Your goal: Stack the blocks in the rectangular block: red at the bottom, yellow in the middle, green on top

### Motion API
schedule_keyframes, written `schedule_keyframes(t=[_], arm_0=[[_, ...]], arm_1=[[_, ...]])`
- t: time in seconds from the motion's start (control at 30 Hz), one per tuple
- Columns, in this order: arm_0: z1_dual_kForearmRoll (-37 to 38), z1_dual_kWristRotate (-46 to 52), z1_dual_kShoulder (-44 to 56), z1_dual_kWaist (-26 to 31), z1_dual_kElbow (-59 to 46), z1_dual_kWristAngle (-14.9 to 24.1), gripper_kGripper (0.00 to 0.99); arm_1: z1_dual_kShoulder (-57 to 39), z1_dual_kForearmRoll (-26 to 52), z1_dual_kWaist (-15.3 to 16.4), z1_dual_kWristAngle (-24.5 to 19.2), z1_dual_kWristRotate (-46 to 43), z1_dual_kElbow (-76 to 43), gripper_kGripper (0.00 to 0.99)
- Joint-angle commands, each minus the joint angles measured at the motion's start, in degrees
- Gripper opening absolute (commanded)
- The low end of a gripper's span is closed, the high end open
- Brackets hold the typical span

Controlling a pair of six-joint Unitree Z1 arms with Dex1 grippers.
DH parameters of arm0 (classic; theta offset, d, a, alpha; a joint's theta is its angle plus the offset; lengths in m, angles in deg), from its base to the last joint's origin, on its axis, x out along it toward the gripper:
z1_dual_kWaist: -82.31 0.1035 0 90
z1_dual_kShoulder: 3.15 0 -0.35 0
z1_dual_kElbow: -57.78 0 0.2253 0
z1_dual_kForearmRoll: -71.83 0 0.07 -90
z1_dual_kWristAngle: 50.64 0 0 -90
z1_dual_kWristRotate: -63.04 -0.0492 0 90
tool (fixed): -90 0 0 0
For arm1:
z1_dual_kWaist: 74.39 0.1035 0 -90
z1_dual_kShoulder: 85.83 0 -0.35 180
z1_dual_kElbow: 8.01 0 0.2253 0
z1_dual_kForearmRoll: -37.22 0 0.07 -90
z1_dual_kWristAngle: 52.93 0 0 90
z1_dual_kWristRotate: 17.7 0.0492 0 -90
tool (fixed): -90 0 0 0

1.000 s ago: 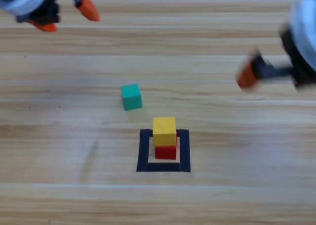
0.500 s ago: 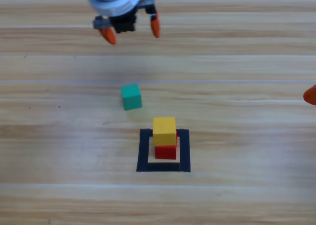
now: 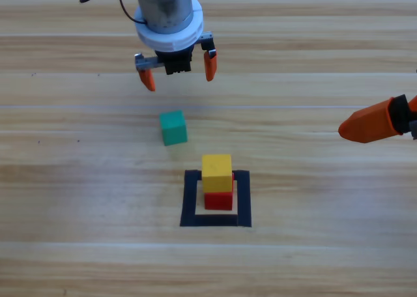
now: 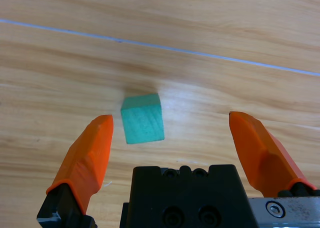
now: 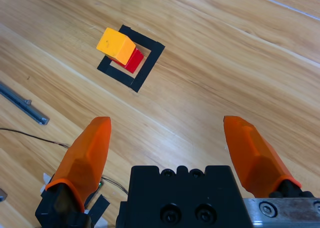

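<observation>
The yellow cube (image 3: 216, 172) sits on the red cube (image 3: 219, 200) inside the black tape square (image 3: 190, 199). That stack also shows in the right wrist view, yellow cube (image 5: 116, 45) over red cube (image 5: 133, 61) in the tape square (image 5: 148, 66). The teal-green cube (image 3: 173, 127) lies alone on the wood up and left of the square. My left gripper (image 3: 178, 74) hovers open just beyond it; the left wrist view has the green cube (image 4: 143, 119) lying between the jaws, untouched. My right gripper (image 3: 374, 122) waits at the right edge, and its wrist view shows it open.
In the right wrist view a grey metal bar (image 5: 22, 104) and thin black cables (image 5: 30, 134) lie off to one side of the tape square.
The left arm swept in from the top left corner to above the green cube. The right gripper drew off to the right edge, then came back partly into view. The cubes stayed still.
</observation>
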Motion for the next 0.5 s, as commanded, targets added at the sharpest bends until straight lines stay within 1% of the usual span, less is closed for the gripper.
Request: schedule_keyframes(t=[0.03, 0.07, 0.13, 0.2, 0.37, 0.5], arm_0=[[-2.3, 2.9, -3.7, -1.4, -1.3, 0.9, 0.990], [-2.3, 3.4, -4.0, -1.7, -1.9, 0.9, 0.990], [-2.3, 4.7, -4.4, -2.2, -3.0, 0.7, 0.990], [-2.3, 5.7, -5.0, -2.3, -3.6, -0.2, 0.990], [-2.2, 6.7, -5.9, -2.3, -3.4, -1.5, 0.990], [-2.1, 7.0, -6.8, -2.3, -3.4, -1.6, 0.989]], arm_1=[[3.4, 2.8, 1.0, -5.8, -4.2, -1.5, 0.989], [4.0, 2.8, 1.6, -6.9, -4.2, -1.5, 0.989], [4.2, 2.8, 2.3, -7.3, -4.8, -1.8, 0.989], [4.5, 2.8, 2.3, -7.5, -6.4, -1.9, 0.989], [4.5, 2.7, 2.4, -4.0, -9.9, -2.4, 0.989], [4.1, 2.7, 2.4, 0.4, -12.7, -2.9, 0.989]])
